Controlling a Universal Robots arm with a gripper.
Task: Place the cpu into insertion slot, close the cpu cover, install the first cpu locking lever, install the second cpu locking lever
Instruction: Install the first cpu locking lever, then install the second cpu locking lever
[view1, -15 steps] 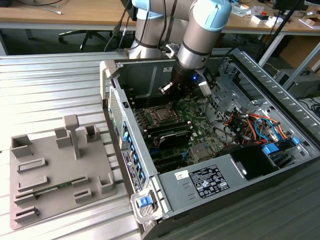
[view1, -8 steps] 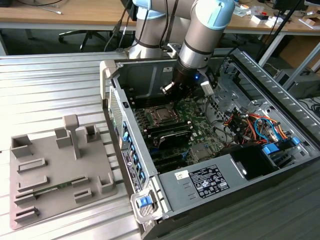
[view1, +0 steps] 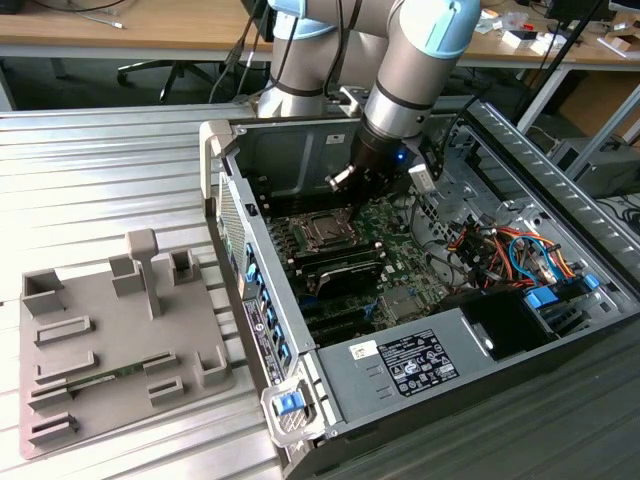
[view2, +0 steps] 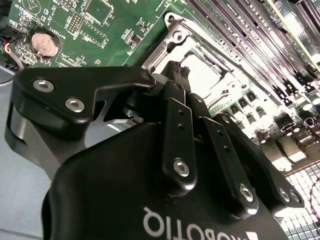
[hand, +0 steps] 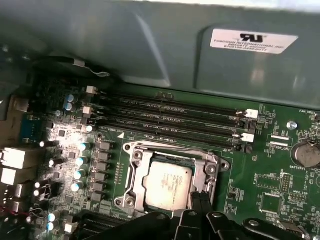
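The cpu (hand: 169, 184) sat in the insertion slot (hand: 131, 176) (cover apparently down); the gripper (hand: 199, 199), fingers pinched together and holding nothing, hovered at its edge.

Dull metal cpu (hand: 169, 185), matt black hand (view2: 179, 80)

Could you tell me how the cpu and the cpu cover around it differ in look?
In the first wrist view, the cpu is a solid, flat, dull grey square, while the cpu cover is an open silver frame with a large window. The cpu fills the middle; the cpu cover borders it and carries screws at its corners. Both are square, metallic and lie flat on the green board.
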